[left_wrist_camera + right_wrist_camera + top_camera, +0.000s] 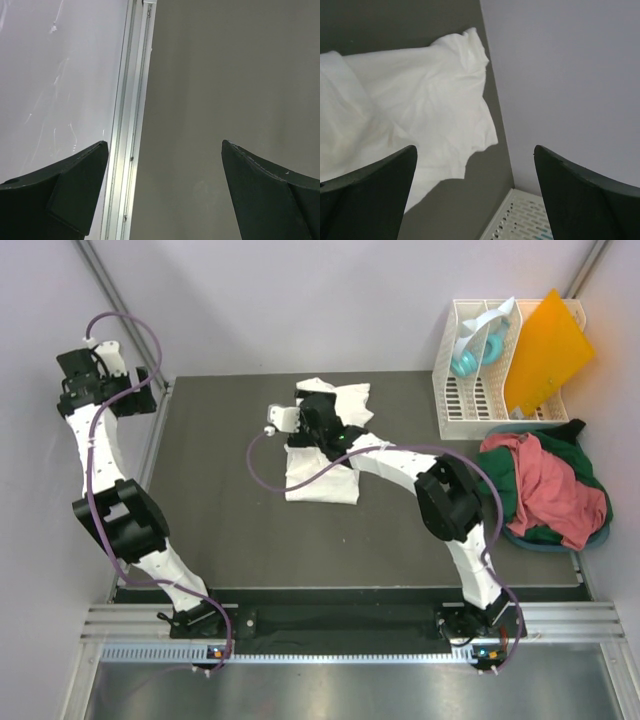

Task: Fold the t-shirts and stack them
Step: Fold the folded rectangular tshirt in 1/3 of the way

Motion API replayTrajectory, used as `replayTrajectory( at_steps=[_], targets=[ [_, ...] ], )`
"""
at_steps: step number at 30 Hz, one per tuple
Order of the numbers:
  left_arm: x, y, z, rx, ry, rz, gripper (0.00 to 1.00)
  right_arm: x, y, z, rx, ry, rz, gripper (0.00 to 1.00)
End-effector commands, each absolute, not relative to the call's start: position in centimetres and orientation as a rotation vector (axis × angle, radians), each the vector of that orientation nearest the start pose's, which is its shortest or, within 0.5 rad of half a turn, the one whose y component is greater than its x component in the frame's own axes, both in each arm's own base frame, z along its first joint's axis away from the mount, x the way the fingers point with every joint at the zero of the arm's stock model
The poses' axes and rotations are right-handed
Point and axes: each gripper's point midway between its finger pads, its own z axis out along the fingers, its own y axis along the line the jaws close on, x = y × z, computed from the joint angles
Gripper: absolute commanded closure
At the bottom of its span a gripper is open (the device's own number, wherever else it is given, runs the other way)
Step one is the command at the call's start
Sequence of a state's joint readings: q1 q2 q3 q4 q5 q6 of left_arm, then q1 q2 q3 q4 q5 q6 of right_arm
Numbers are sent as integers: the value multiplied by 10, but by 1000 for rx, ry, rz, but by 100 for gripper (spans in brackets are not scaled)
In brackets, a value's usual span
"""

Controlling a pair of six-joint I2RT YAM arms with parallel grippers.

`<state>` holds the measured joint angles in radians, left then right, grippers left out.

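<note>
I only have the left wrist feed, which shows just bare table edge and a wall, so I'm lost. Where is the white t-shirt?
Observer: The white t-shirt lies mid-table, toward the far edge, partly under the right arm.
Operator: Is the right gripper gripping it?
Observer: No. The right gripper is open above the cloth, with nothing between its fingers.
Operator: And the other shirts?
Observer: The salmon-red t-shirt and the dark green t-shirt are heaped together at the table's right edge, just in front of the white rack.
</note>
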<state>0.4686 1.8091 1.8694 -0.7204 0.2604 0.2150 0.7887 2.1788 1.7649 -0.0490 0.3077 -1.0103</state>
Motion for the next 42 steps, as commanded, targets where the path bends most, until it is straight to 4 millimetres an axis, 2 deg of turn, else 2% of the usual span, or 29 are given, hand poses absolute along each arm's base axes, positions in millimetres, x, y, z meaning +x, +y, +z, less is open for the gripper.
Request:
replayTrajectory(
  at_steps=[1, 2, 3, 4, 5, 6, 7, 8, 9, 10, 14, 23, 31, 33, 38, 42],
  targets=[
    [456, 181, 282, -90, 2129, 58, 1, 501, 340, 269, -1142, 1401, -500, 0],
    [456, 174, 285, -60, 2115, 30, 1, 494, 341, 270, -1173, 1402, -450, 0],
    [455, 171, 280, -54, 2121, 14, 1, 485, 333, 250, -1223, 1487, -398, 0],
    [454, 167, 279, -47, 2123, 0, 1, 471, 345, 237, -1324, 1489, -255, 0],
    [453, 159, 278, -24, 2123, -39, 1, 458, 338, 229, -1363, 1524, -210, 4],
    [451, 157, 277, -17, 2122, -52, 1, 448, 332, 212, -1384, 1588, -164, 4],
    [450, 155, 276, -6, 2122, -61, 1, 434, 335, 197, -1456, 1597, -83, 7],
    [447, 149, 272, 7, 2128, -79, 1, 420, 327, 173, -1497, 1644, -66, 11],
    [447, 147, 274, 20, 2116, -87, 1, 413, 324, 160, -1512, 1671, -34, 12],
    [446, 145, 273, 33, 2114, -85, 1, 399, 321, 135, -1566, 1699, 10, 14],
    [443, 139, 265, 41, 2125, -99, 1, 390, 323, 108, -1579, 1750, 65, 26],
    [443, 136, 264, 30, 2136, -102, 1, 414, 352, 118, -1511, 1725, 116, 31],
    [443, 137, 262, 22, 2144, -91, 1, 416, 351, 97, -1527, 1744, 106, 41],
    [443, 139, 262, 19, 2146, -84, 1, 416, 351, 94, -1532, 1746, 103, 41],
    [447, 141, 265, 16, 2140, -79, 1, 415, 352, 94, -1534, 1743, 116, 42],
    [450, 140, 266, 5, 2136, -97, 1, 419, 350, 91, -1533, 1742, 87, 48]
  ],
)
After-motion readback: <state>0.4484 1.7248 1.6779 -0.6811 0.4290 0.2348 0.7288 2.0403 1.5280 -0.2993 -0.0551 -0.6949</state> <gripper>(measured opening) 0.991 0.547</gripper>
